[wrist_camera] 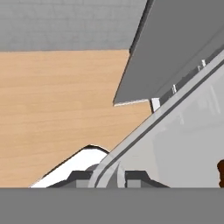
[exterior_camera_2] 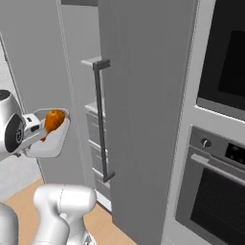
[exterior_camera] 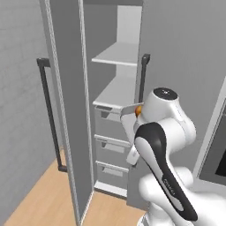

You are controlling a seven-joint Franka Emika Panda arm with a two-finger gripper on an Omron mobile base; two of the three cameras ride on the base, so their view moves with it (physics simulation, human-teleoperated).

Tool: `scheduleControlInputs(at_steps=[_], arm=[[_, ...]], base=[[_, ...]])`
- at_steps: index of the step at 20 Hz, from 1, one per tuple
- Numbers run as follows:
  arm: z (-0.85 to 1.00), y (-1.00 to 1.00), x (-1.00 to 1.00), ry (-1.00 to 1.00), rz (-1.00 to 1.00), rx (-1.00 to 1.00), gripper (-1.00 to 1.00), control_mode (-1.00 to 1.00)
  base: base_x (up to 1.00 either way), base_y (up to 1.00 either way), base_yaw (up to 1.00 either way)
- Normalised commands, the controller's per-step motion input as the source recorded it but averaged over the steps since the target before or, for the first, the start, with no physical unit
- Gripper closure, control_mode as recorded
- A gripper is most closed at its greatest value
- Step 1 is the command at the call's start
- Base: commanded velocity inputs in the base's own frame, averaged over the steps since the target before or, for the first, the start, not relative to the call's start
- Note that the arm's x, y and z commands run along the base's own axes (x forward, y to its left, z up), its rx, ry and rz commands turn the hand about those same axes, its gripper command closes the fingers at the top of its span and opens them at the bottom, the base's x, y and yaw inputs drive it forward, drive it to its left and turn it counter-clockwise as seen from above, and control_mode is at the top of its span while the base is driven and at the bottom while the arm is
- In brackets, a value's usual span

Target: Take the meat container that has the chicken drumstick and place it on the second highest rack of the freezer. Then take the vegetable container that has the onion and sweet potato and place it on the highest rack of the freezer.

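1. Gripper (wrist_camera: 106,177) pinching rim of meat container (exterior_camera_2: 50,139), held up in air.
2. Chicken drumstick (exterior_camera_2: 54,119) lying inside.
3. Container just beside open freezer door (exterior_camera: 66,97), level with lower freezer shelf (exterior_camera: 115,93).

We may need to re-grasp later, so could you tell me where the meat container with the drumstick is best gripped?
Grip the meat container by its thin rim, from the side away from the drumstick. The raised wall fits narrow jaws, as the gripper holds it now, and the tray stays near level.
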Motion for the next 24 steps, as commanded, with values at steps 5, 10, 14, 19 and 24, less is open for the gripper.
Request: scheduleControlInputs(at_steps=[5, 10, 14, 19, 24], arm=[[0.00, 0.00, 0.00, 0.00, 0.00, 0.00, 1.00, 1.00], [0.00, 0.00, 0.00, 0.00, 0.00, 0.00, 1.00, 1.00], [0.00, 0.00, 0.00, 0.00, 0.00, 0.00, 1.00, 1.00], [0.00, 0.00, 0.00, 0.00, 0.00, 0.00, 1.00, 1.00], [-0.02, 0.00, 0.06, 0.00, 0.00, 0.02, 1.00, -1.00]], base=[[0.74, 0.06, -0.16], [0.44, 0.44, -0.11], [0.59, 0.23, -0.02], [0.71, 0.13, 0.00], [0.43, 0.02, 0.00]])
